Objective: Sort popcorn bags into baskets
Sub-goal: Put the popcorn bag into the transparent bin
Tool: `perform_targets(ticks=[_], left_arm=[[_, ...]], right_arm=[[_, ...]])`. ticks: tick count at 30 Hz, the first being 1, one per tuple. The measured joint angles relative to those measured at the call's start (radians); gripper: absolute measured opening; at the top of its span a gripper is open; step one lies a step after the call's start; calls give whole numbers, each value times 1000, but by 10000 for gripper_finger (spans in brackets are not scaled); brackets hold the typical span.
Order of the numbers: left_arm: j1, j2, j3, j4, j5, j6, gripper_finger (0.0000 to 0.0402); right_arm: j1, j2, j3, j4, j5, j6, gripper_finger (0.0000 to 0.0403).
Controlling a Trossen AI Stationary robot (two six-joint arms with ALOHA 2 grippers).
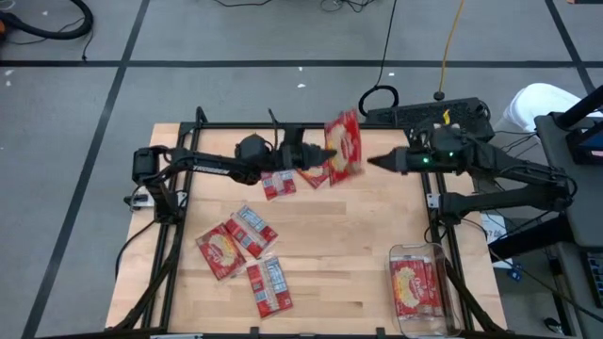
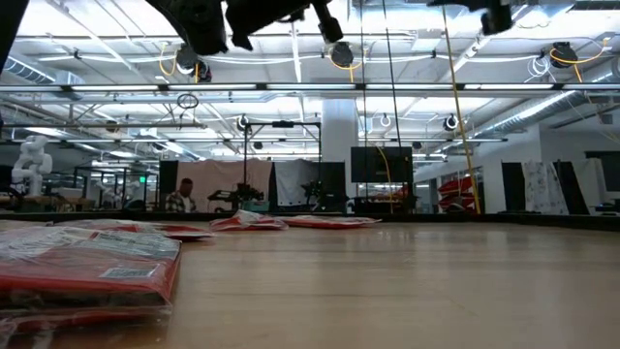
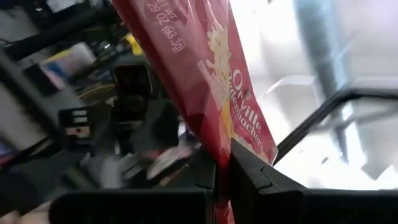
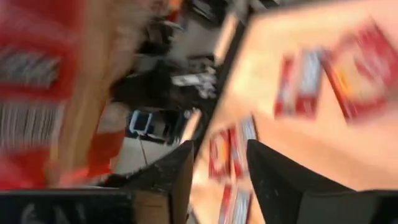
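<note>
High view: pale wooden table (image 1: 320, 254) framed by black rails, on grey floor marked with dark lines; cables across the top edge. Left gripper (image 1: 325, 156) at frame centre, pinched shut on a red popcorn bag (image 1: 345, 144) lifted above the table's far edge. Right gripper (image 1: 369, 162) just right of that bag, fingers parted, clear of it. Several more popcorn bags (image 1: 247, 247) scattered lower left of the table, two others lying under the left arm. Clear basket (image 1: 417, 285) at the lower right corner, holding packets.

Low view: wood surface running level across the lower half; blurred packets (image 2: 87, 267) at lower left, flatter ones (image 2: 291, 222) far off at centre. Behind, a big bright hall with ceiling lights, pipes, dark screens, a seated person (image 2: 178, 199) at left.

Left wrist view: dark fingers (image 3: 261, 180) clamped on the red bag's lower edge, bag rising toward upper left.

Right wrist view: fingers (image 4: 273, 177) apart with nothing between; blurred wood and red packets beyond.
</note>
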Motion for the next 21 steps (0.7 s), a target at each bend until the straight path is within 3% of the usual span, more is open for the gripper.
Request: perform_targets(ticks=[3, 9, 15, 21], left_arm=[[-34, -64, 0, -225, 5, 137, 23], [-98, -189, 0, -670, -74, 338, 25], [-146, -258, 0, -987, -217, 333, 26], [-175, -280, 0, -1129, -292, 269, 27]], right_arm=[[39, -14, 0, -43, -15, 129, 163], [130, -4, 0, 48, 42, 171, 179], [248, 51, 0, 111, 181, 162, 180], [339, 143, 0, 96, 217, 222, 180]])
